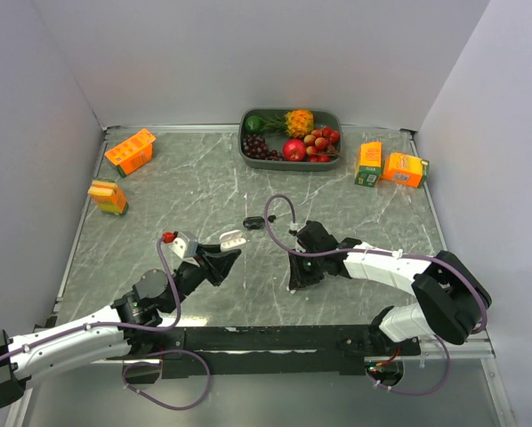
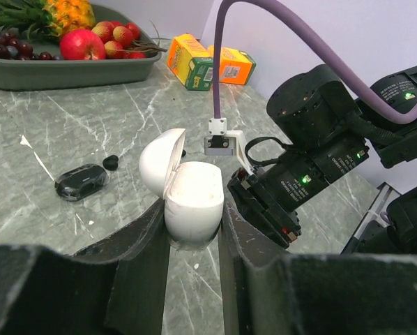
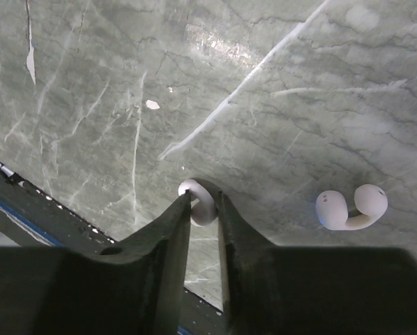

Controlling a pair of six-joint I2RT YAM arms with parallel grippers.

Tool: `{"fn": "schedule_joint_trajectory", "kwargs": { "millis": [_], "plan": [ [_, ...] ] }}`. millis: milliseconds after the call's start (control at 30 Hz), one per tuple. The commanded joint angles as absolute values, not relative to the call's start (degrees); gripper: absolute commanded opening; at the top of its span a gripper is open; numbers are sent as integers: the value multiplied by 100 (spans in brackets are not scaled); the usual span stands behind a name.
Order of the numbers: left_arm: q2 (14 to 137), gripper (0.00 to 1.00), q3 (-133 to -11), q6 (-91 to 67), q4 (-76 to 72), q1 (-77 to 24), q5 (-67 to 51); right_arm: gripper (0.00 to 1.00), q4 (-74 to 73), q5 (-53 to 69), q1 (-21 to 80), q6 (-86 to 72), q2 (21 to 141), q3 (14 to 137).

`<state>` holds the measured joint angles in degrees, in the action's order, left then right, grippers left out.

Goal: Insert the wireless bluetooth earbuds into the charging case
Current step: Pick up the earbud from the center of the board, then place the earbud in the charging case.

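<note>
the right gripper [image 3: 203,197] pinches a white earbud [image 3: 202,213]; the second white earbud [image 3: 351,207] lies just beside. the left gripper [image 2: 193,213] clamps the open charging case [image 2: 192,192].

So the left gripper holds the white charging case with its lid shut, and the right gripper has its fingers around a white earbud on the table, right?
Not quite: the left wrist view shows the white charging case in the left gripper with its lid open. The rest holds: the right gripper has its fingers around a white earbud on the table.
</note>
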<state>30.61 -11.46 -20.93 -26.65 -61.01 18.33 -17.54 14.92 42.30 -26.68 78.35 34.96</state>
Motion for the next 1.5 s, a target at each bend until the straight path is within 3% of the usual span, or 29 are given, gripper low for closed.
{"fn": "schedule_joint_trajectory", "kwargs": {
  "millis": [0,133,300,500,833,1100,1467],
  "plan": [
    [3067,1,-1195,-2197,-2830,-6144,1802,20,-1705,1476,4298,-2698,7787,3349],
    [3059,1,-1222,-2180,-2795,-6144,1819,0,-1749,1450,4289,-2716,7735,3392],
    [3050,1,-1239,-2162,-2795,-6152,1828,0,-1985,1222,4289,-2751,6910,3585],
    [3041,1,-1327,-1960,-2848,-6152,1662,0,-2548,747,4289,-2286,5635,4674],
    [3234,1,-1529,-1572,-3559,-6030,-288,0,-3102,1221,4684,-730,4651,6415],
    [3858,1,-1766,-2583,-4271,-5037,-2757,0,-3779,1407,5404,334,4614,6961],
    [4781,1,-2539,-2206,-3666,-4975,-3656,0,-3568,1099,6187,492,5080,6847]
  ]
}}
